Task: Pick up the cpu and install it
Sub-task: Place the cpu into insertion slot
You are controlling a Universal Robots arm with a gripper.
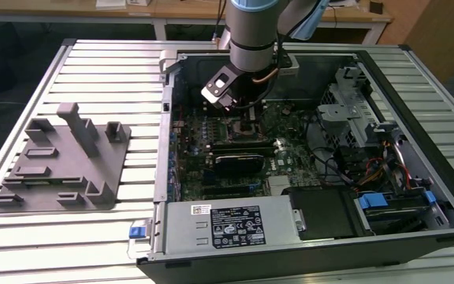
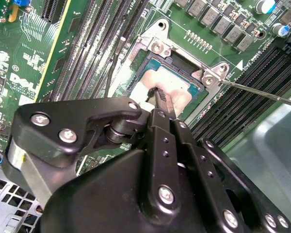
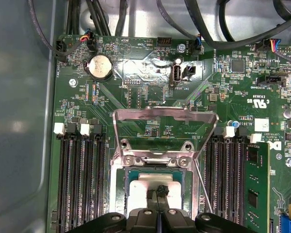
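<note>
In the first wrist view the gripper [image 3: 160,190] has its fingertips pinched together with nothing between them, poised at the cpu [image 3: 138,187], which lies in the socket below the raised load plate [image 3: 165,116]. The exterior view adds the arm [image 1: 250,41] reaching into the open computer case [image 1: 416,77], with a grey fixture [image 1: 61,160] well apart at that view's left.

Silver cpu [image 3: 138,188] flat in socket [image 3: 122,180]

Cpu [image 3: 139,187] in the socket [image 3: 126,175], directly beneath the tool [image 3: 160,190]
</note>
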